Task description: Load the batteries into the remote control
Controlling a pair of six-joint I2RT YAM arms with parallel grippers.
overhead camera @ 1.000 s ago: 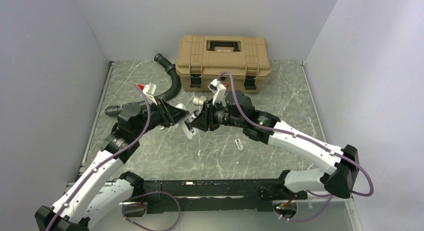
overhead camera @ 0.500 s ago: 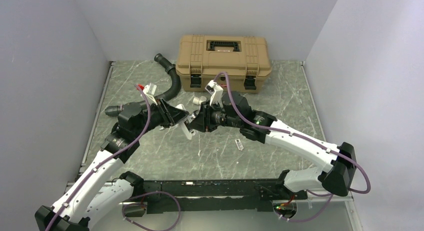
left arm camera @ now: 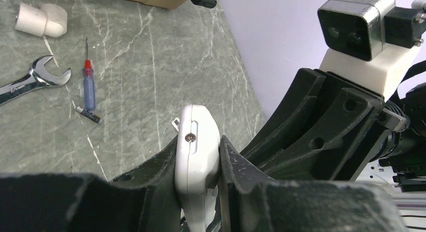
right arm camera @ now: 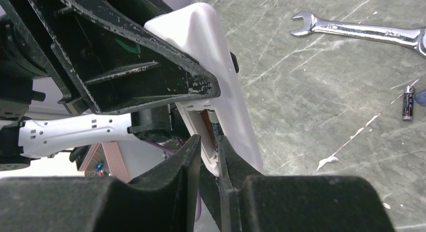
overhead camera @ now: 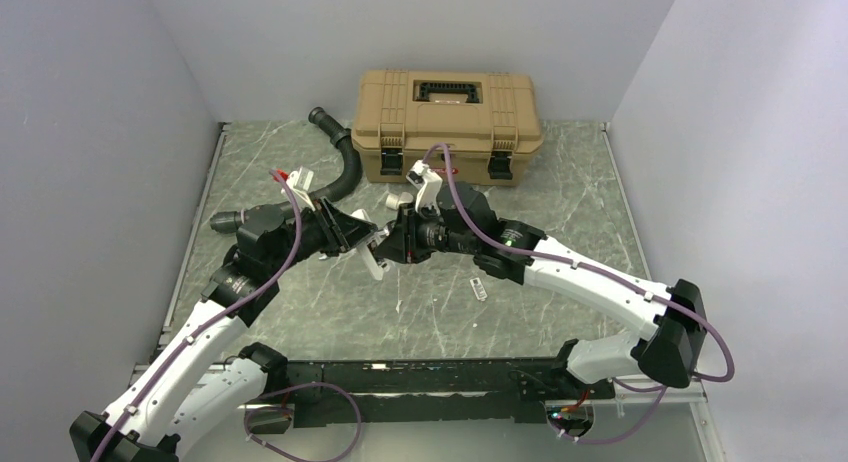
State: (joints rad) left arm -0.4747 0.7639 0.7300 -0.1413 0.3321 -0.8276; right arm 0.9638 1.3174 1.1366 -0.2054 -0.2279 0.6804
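The remote control (left arm camera: 197, 141) is a slim white handset held off the table, with my left gripper (left arm camera: 198, 144) shut on its sides. In the top view the remote control (overhead camera: 373, 256) hangs between the two wrists, left gripper (overhead camera: 362, 244) facing right gripper (overhead camera: 388, 250). The remote control (right arm camera: 221, 66) shows its open battery bay at the lower end. A dark battery (right arm camera: 215, 129) lies in that bay, and my right gripper (right arm camera: 208, 141) is still closing on it. A second battery (right arm camera: 408, 102) lies loose on the table.
A tan toolbox (overhead camera: 447, 107) stands at the back with a black hose (overhead camera: 340, 162) to its left. On the marble table lie a wrench (left arm camera: 30, 84), a red-and-blue screwdriver (left arm camera: 89, 86), the loose battery (left arm camera: 89, 114) and a white pipe elbow (left arm camera: 40, 18).
The right wrist has shifted slightly left, closer against the remote. The left arm and the remote have stayed put.
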